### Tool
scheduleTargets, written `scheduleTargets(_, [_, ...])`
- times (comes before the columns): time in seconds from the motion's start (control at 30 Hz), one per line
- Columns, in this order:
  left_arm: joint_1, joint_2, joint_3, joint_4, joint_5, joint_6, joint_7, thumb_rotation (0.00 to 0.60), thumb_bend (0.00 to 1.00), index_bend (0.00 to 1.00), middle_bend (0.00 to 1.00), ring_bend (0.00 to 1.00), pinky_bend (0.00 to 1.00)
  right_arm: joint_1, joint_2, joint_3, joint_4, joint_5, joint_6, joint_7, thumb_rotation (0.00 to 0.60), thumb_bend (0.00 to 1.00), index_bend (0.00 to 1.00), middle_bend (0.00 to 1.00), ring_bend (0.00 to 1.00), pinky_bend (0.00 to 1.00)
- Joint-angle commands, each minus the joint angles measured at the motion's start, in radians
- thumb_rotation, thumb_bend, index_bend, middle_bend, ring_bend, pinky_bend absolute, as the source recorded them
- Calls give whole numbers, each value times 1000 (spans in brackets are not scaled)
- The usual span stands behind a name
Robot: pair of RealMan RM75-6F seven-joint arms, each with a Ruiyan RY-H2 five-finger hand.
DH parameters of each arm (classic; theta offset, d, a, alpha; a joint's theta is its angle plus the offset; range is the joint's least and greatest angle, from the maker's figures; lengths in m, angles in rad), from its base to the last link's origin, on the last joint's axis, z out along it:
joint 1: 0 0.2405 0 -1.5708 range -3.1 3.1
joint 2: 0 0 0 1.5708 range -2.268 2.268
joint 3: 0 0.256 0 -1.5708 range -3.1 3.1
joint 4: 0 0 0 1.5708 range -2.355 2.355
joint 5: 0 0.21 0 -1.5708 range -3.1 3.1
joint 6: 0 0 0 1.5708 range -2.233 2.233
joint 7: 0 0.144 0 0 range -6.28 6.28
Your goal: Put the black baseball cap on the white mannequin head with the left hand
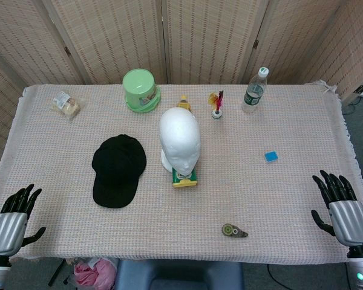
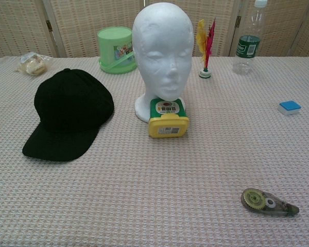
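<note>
- Since nothing is yet held, the whole task lies ahead on the woven tablecloth (image 1: 290, 199), and its loose weave could drag or bunch if a hand scrapes across it.
- Lying flat left of centre, crown away and brim toward the near edge, the black baseball cap (image 1: 118, 169) is soft; a pinch on the crown alone would likely collapse it and leave it hard to seat.
- Upright at centre just right of the cap, the white mannequin head (image 1: 179, 140) looks light, so a sideways push while fitting the cap could tip it or slide it.
- At the near left corner, well apart from the cap, the left hand (image 1: 12, 220) hovers palm down with fingers apart and empty; a low, flat reach may shove the brim instead of getting under it.
- At the near right edge, the right hand (image 1: 345, 211) also has fingers spread on nothing and should stay clear.
- Touching the mannequin's base on its near side, the yellow box (image 2: 168, 119) could be knocked by a lowering brim.
- Near the right front, the tape dispenser (image 2: 268, 201) is out of the path.
</note>
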Motion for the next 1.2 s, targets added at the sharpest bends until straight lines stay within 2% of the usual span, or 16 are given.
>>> scheduleTargets(0.03, [-5, -1, -1, -1, -1, -6, 1, 600, 227, 82, 0, 18, 145, -6, -11, 10, 2, 16, 10, -19, 600, 279, 0, 0, 0, 0])
scheduleTargets(0.27, [-15, -23, 27, 11, 87, 1, -13, 600, 227, 92, 4, 22, 146, -15, 0, -8, -5, -12, 19, -9, 600, 279, 0, 0, 0, 0])
scheduleTargets(0.4, [-11, -63, 59, 73, 152, 15, -85, 600, 227, 169, 59, 85, 218, -32, -2, -9, -9, -22, 52, -29, 600, 280, 0, 0, 0, 0])
scheduleTargets(0.5, [-4, -98, 57, 117, 158, 30, -72, 600, 227, 209, 89, 105, 243, -33, -3, -10, -12, -31, 56, -32, 600, 282, 0, 0, 0, 0])
scheduleTargets(0.57, [2, -135, 44, 158, 187, 77, -52, 600, 227, 243, 146, 165, 253, -29, -1, -13, -19, -37, 47, -32, 600, 282, 0, 0, 0, 0])
scheduleTargets(0.67, [15, -201, 38, 229, 241, 153, -57, 600, 227, 277, 257, 272, 335, -20, -5, -18, -17, -54, 35, -39, 600, 283, 0, 0, 0, 0])
scheduleTargets(0.77, [19, -252, 43, 279, 272, 183, -70, 600, 227, 316, 303, 305, 393, -11, -3, -26, -17, -57, 9, -37, 600, 283, 0, 0, 0, 0])
scheduleTargets(0.87, [13, -285, 43, 288, 271, 165, -51, 600, 227, 332, 323, 316, 418, -11, 2, -27, -20, -61, 10, -32, 600, 283, 0, 0, 0, 0])
scheduleTargets(1.0, [13, -343, 41, 278, 241, 132, -17, 600, 227, 294, 357, 320, 422, -20, 12, -27, -21, -77, 37, -8, 600, 285, 0, 0, 0, 0])
scheduleTargets(1.2, [-6, -429, 31, 313, 238, 97, 68, 600, 227, 294, 357, 321, 423, -22, 23, -37, -14, -96, 41, 23, 600, 287, 0, 0, 0, 0])
